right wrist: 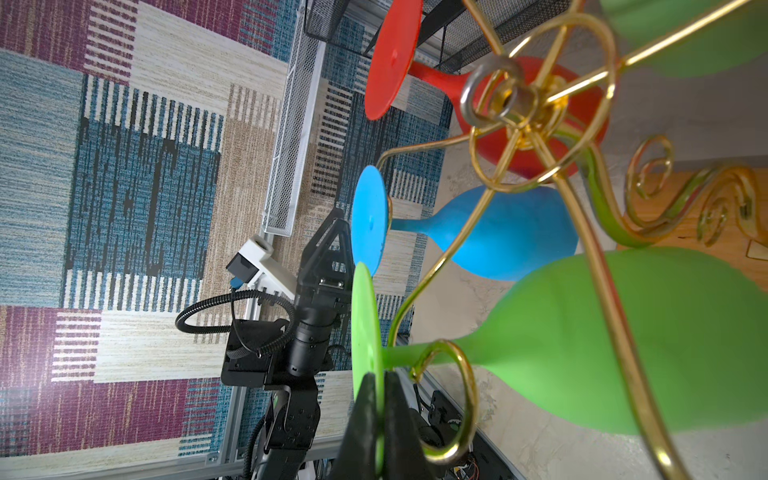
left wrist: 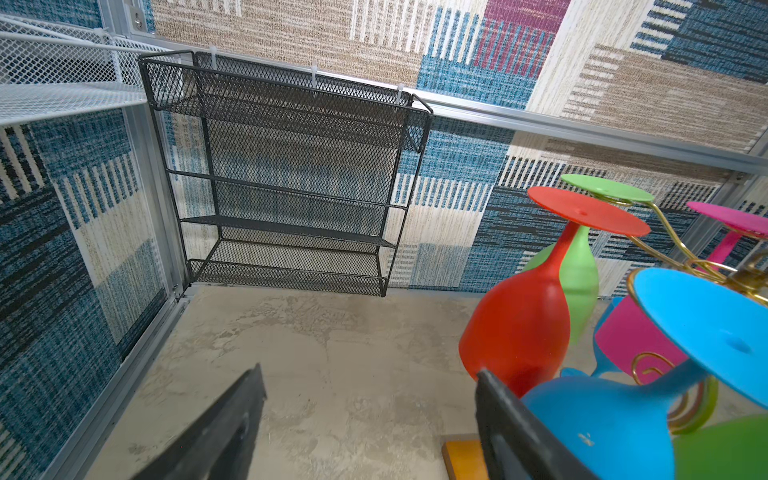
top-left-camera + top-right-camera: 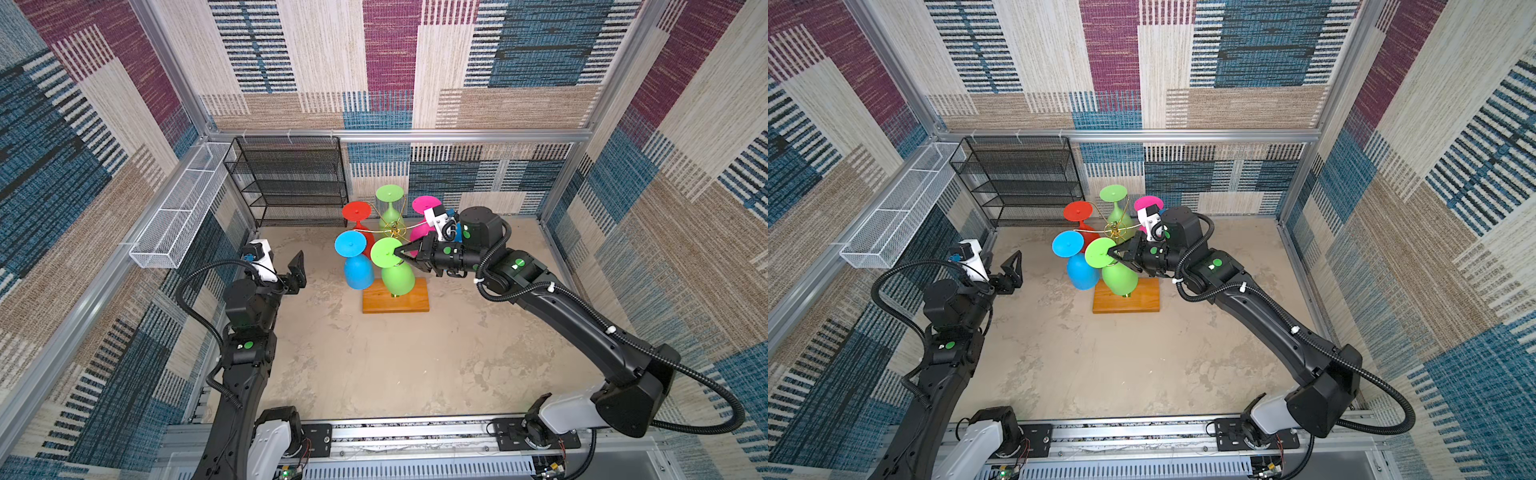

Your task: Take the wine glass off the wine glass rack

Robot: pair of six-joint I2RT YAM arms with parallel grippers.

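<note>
Near mid-frame, my right jaws pinch the green glass [image 3: 398, 278] tight by its foot; I should slide it slowly off the rack [image 3: 415, 301].

Three walls [image 3: 457, 62] are covered in woven patchwork of blue, maroon, tan and cream, partly striped. A silver metal frame [image 3: 415, 135] runs along them and up the corners. The tabletop [image 3: 395, 365] is mottled beige, like worn concrete. A black mesh shelf [image 3: 291, 183] sits against the back wall, left of middle. A long white wire basket [image 3: 174, 220] hangs on the left wall. The light is even and the shadows soft.
</note>
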